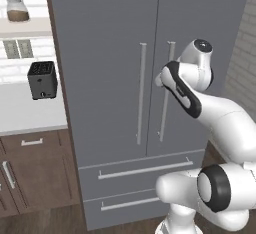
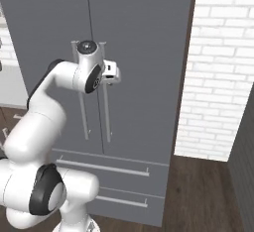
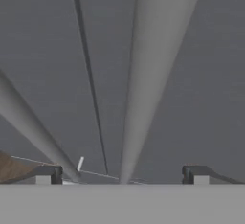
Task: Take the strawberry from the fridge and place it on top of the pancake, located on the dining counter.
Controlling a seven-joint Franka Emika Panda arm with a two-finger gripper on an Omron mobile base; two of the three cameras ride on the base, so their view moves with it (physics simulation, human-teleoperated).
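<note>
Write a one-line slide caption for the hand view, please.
Open gripper straddles a handle of the shut fridge.

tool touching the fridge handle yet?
Apart. In the hand view the tool is open, its fingertips standing either side of the right door's handle with grey door showing between each tip and the bar.

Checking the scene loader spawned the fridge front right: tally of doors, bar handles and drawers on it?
Fridge, all closed:
Doors: 2, left door and right door
Vertical bar handles: 2, left handle and right handle
Drawers: 2, upper drawer and lower drawer
Total: 6
The gripper is open at the right handle.
</note>
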